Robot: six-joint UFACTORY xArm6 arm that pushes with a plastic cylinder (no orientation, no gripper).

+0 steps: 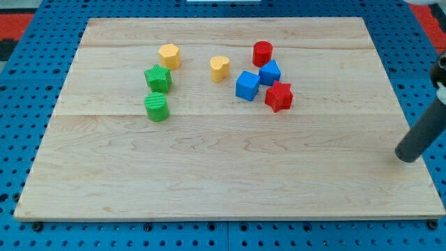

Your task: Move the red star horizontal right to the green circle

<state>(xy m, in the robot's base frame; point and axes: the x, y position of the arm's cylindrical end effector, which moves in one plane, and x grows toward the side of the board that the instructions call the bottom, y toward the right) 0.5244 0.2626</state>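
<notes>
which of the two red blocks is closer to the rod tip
The red star, the lower of the two, at the bottom right of the cluster, is closer to my tip. The red cylinder sits higher up, above the blue blocks.

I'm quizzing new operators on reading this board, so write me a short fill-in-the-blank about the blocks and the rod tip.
1. The red star lies at the lower right of a cluster whose cube and triangle are both ___.
2. The green circle sits just below the green ___, towards the view's left.
3. My tip rests far to the view's ___ of the red star, touching no block.
4. Between the yellow hexagon and the red cylinder lies a yellow ___.

Missing words: blue; star; right; heart
</notes>
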